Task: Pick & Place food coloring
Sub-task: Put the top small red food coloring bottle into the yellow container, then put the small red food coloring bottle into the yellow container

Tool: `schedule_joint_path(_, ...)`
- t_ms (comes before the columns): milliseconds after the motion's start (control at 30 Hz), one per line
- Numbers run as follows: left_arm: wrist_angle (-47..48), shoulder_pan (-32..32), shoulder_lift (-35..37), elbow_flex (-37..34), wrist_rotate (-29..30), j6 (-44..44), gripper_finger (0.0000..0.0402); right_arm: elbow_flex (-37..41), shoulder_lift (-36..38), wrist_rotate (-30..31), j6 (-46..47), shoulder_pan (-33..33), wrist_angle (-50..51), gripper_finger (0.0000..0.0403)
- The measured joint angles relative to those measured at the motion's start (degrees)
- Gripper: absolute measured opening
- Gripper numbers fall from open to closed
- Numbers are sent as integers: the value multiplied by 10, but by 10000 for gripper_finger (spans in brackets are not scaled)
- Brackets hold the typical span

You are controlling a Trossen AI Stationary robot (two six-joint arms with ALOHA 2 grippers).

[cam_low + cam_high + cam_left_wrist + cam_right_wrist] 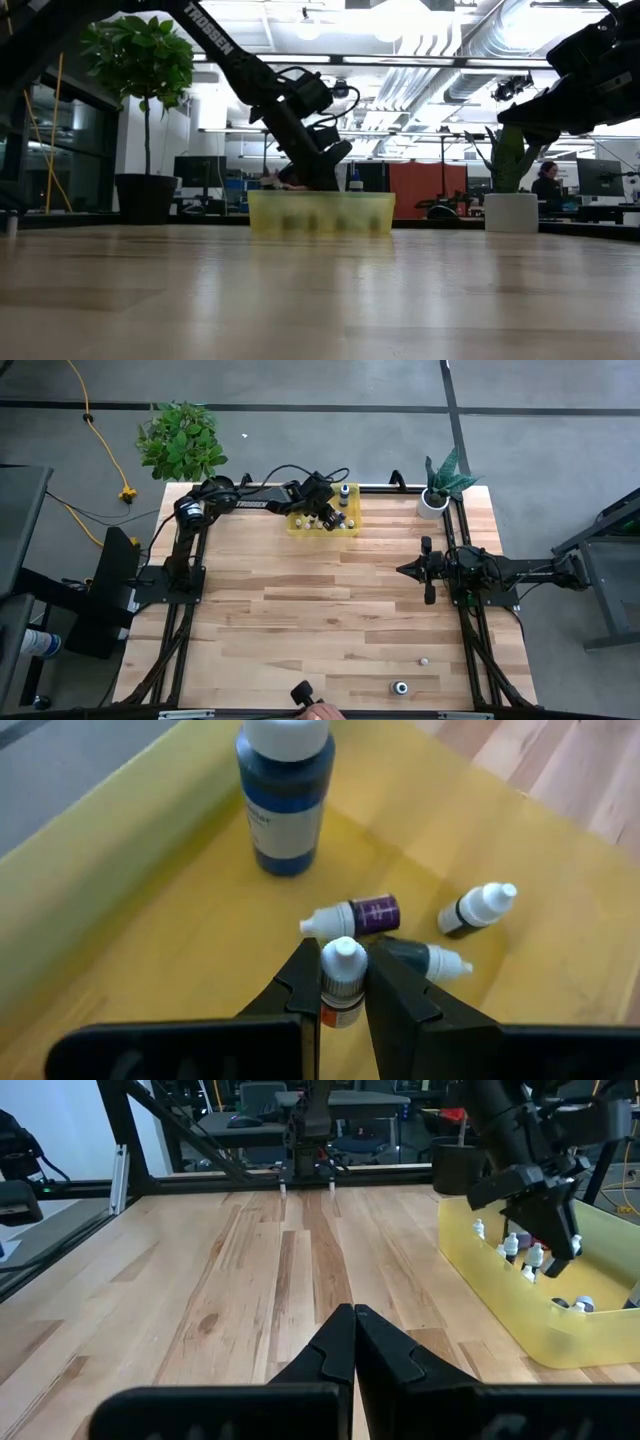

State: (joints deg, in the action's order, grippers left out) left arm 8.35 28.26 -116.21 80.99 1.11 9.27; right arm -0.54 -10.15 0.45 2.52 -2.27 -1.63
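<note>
Over the yellow see-through bin point(345, 530) at the table's far edge my left gripper point(342, 960) is shut on one small food coloring bottle point(342, 982), white-capped with an orange label. More bottles are in the bin: a tall blue one point(285, 800) stands upright, while a purple one point(358, 915) and two dark ones point(478, 908) lie on its floor. One more tiny bottle and a bigger one stand on the table near its near edge. My right gripper point(403, 570) waits shut at the table's right side. My left gripper pinches the small bottle by its body just below the white cap point(343, 956), one finger point(300, 982) on each side. The fingers come from above, slanting down into the bin. The bottle stands upright in the hold, cap toward the camera; the fingers hide its lower end.
A small white plant pot point(433, 502) stands at the far right corner. A person's hand point(318, 711) with a dark object point(301, 691) shows at the near edge. Bare wood lies across the table's middle point(320, 610).
</note>
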Motion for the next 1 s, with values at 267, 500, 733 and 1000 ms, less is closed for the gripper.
schedule_joint_path(267,-5,7,0,0,-6,15,37,0,0,0,0,0,0,0)
schedule_joint_path(500,-4,6,0,0,-15,14,40,0,0,0,0,0,0,0)
schedule_joint_path(733,-5,6,0,0,-23,11,88,0,0,0,0,0,0,0)
schedule_joint_path(1000,-5,6,0,0,-23,11,106,0,0,0,0,0,0,0)
